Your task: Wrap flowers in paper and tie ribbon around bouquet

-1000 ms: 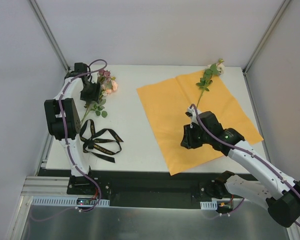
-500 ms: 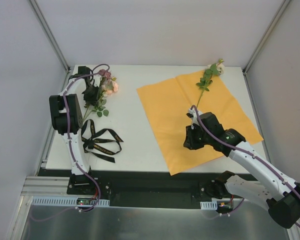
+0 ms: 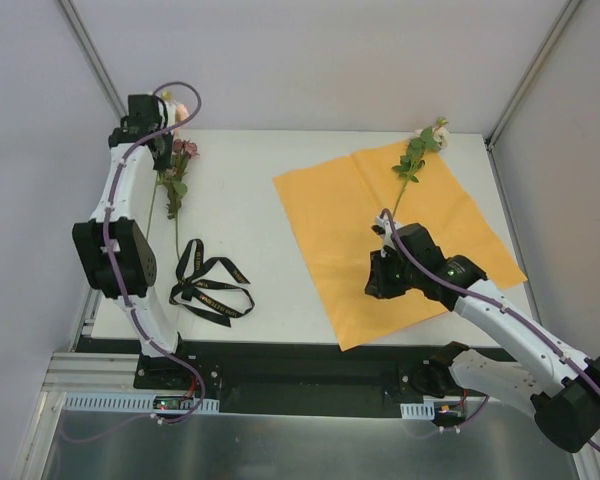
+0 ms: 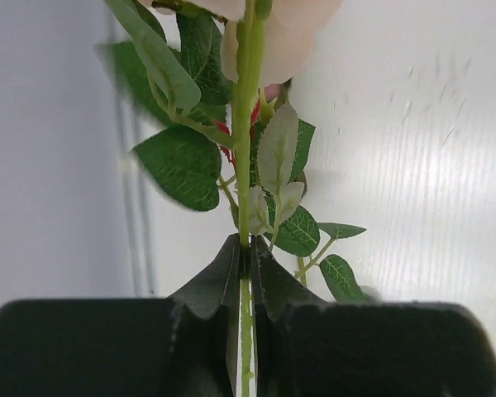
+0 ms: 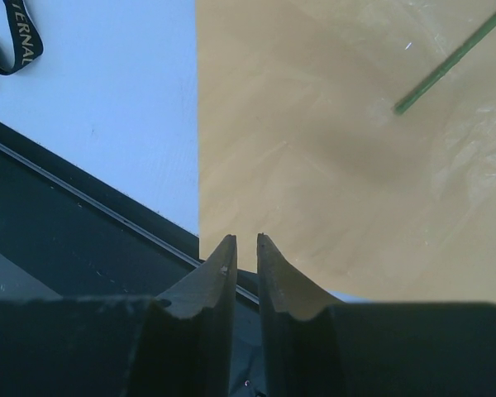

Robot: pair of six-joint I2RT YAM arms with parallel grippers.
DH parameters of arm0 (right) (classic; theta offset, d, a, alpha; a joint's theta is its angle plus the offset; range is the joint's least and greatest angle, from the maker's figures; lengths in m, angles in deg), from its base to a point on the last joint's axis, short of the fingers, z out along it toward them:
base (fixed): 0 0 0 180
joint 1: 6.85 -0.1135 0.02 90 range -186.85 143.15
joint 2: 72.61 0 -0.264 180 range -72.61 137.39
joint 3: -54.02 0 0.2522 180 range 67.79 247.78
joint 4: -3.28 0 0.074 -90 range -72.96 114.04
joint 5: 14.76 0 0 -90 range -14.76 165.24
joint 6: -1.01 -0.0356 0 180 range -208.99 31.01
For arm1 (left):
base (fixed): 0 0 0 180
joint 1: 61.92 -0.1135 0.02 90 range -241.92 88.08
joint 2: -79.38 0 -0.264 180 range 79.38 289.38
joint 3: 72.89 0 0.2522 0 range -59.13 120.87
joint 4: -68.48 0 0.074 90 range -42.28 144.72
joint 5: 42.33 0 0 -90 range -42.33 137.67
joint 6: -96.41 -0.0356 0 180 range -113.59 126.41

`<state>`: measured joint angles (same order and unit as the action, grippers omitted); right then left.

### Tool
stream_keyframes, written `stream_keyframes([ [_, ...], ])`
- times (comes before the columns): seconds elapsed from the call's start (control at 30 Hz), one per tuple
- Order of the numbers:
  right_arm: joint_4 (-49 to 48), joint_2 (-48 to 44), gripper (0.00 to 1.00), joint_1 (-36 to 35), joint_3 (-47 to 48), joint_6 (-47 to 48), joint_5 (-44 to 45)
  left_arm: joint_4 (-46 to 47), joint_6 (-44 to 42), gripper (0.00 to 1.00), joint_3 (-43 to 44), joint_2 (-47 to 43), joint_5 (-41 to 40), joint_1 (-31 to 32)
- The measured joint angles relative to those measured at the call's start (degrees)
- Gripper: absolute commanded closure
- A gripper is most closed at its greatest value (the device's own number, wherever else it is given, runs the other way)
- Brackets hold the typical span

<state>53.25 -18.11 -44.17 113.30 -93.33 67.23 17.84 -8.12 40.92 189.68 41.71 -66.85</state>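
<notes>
Ribbon (image 3: pixel 208 282) lay looped on the table (image 3: pixel 260 200), near left, apart from everything else. Right gripper (image 5: pixel 246 240) hung over the near edge of the paper (image 3: pixel 350 230), jaws a slit apart with nothing between them. Paper was spread flat at centre right. A second stem (image 3: pixel 416 155) lay across its far corner. Left gripper (image 4: pixel 246 248) was at the far left corner, jaws clamped on the stem of the flowers (image 3: pixel 173 170).

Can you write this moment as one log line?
left end effector: shut on flowers | right end effector: nearly shut over paper | ribbon: on table
</notes>
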Motion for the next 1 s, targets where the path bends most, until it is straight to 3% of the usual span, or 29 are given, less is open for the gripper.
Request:
stream_keyframes([
  [0.1,-0.6,2.1,0.81,0.0,0.1,-0.7,-0.5,0.3,0.4,1.0,3.1,-7.9,-0.6,0.5],
  [0.2,-1.6,4.9,0.76,0.0,0.6,-1.6,-1.9,1.0,4.2,1.0,4.3,-17.0,9.4,0.9],
  [0.3,-3.7,6.4,0.54,0.0,1.6,-2.8,-4.4,5.0,13.1,1.0,1.8,-24.7,25.8,1.7],
  [0.33,-4.4,6.6,0.42,0.0,1.9,-3.3,-5.3,8.1,17.1,1.0,-1.1,-27.2,31.5,2.4],
  [0.47,-12.1,6.6,0.32,0.0,2.8,-5.4,-10.6,35.9,39.6,1.0,-26.1,-35.7,46.7,10.4],
  [0.6,-20.8,6.6,0.3,0.0,2.8,-7.3,-14.8,60.3,59.8,1.0,-45.7,-32.4,49.3,20.8],
  [0.7,-26.8,6.6,0.31,0.0,2.7,-8.9,-16.8,69.0,68.4,1.0,-50.2,-27.9,48.9,26.9],
  [0.87,-32.4,6.8,0.39,-0.5,1.9,-11.8,-17.5,82.1,75.8,1.0,-50.6,-25.7,48.3,32.5],
  [0.97,-34.8,8.0,0.63,-1.1,1.1,-13.3,-17.8,88.5,78.5,1.0,-50.5,-24.6,47.5,34.1],
  [1.0,-35.3,8.6,0.9,-1.3,0.9,-13.7,-17.8,89.8,79.1,1.0,-50.5,-24.1,47.3,34.4],
])
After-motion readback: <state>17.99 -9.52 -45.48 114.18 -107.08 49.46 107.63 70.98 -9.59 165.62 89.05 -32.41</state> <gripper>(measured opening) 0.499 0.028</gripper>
